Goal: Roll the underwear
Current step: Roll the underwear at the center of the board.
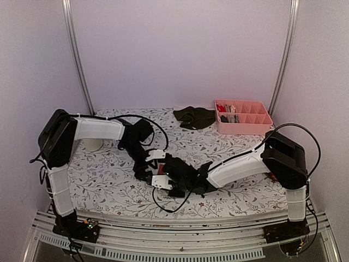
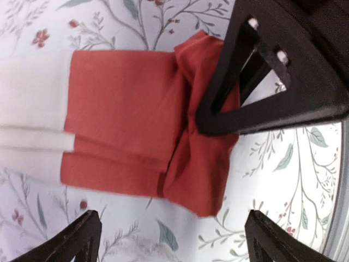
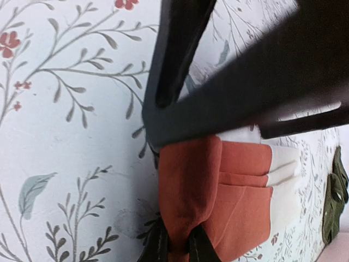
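The rust-red underwear [image 2: 125, 120] with a whitish waistband [image 2: 32, 98] lies folded flat on the floral cloth. Its end is turned over into a thick fold [image 3: 188, 185]. My right gripper [image 3: 179, 246] is shut on that fold, and its black fingers [image 2: 229, 109] show from above in the left wrist view. My left gripper [image 2: 177, 243] hangs open just over the garment's edge, with bare cloth between its fingertips. Both grippers meet at the table's middle [image 1: 163, 172]. A dark olive underwear [image 1: 194, 117] lies bunched at the back.
A pink divided tray [image 1: 256, 126] stands at the back right, with small items in its left compartments. The floral table cloth [image 1: 109, 174] covers the whole work surface. Cables loop around both arms near the middle.
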Action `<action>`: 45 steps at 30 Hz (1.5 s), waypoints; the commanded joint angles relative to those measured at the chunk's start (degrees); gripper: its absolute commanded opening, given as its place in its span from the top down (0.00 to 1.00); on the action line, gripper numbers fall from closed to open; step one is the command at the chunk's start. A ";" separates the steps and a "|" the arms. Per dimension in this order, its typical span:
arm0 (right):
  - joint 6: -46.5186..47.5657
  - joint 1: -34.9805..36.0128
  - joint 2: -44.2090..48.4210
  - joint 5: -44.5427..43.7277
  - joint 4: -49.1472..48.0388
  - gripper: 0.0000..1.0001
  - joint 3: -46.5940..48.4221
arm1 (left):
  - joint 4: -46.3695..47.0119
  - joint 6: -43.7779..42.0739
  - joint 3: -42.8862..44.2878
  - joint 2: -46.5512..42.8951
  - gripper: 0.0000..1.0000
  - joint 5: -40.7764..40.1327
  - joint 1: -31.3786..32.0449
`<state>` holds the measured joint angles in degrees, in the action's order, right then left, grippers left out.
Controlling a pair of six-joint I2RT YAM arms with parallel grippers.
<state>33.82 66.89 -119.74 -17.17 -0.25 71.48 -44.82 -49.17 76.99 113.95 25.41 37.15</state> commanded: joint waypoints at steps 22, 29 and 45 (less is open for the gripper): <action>-15.09 -8.58 -6.10 30.46 28.12 0.97 16.31 | 53.56 -11.91 -50.76 -40.80 0.01 -6.92 -0.96; -15.17 -9.07 -7.22 34.67 30.19 0.97 17.29 | 65.53 -15.44 -55.79 -39.59 0.02 -12.71 7.42; -14.81 -9.45 -8.88 39.72 32.46 0.97 18.65 | 83.52 -19.74 -56.54 -24.42 0.16 -25.86 18.97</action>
<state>19.05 57.30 -125.84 20.18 27.55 90.39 32.69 -67.22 20.25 86.37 3.95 54.39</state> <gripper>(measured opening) 0.081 0.879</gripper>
